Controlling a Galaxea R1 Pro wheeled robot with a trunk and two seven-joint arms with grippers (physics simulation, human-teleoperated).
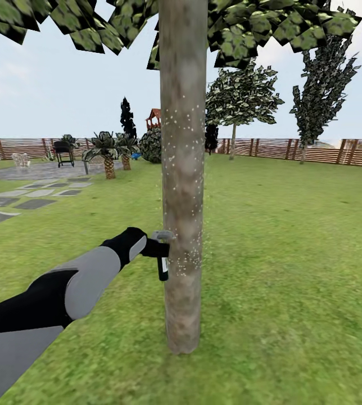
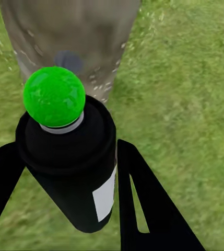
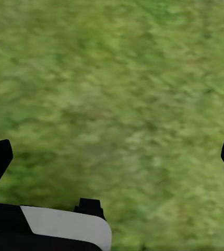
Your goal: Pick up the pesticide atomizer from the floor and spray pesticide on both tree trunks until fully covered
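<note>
left gripper (image 2: 65, 172) jaws clamped on pesticide atomizer (image 1: 162, 264) | bottle upright, just beside tree trunk (image 1: 182, 185) | right gripper (image 3: 112, 157) jaws wide, empty

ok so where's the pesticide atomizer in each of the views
Head view: the pesticide atomizer hangs from the left gripper, low and just left of centre, right beside the tree trunk.
Left wrist view: it sits in the middle between the fingers, black body with a white label.
Right wrist view: not in it; grass lies below.
Shared landmark: the speckled trunk, seen in the head and left wrist views.
</note>
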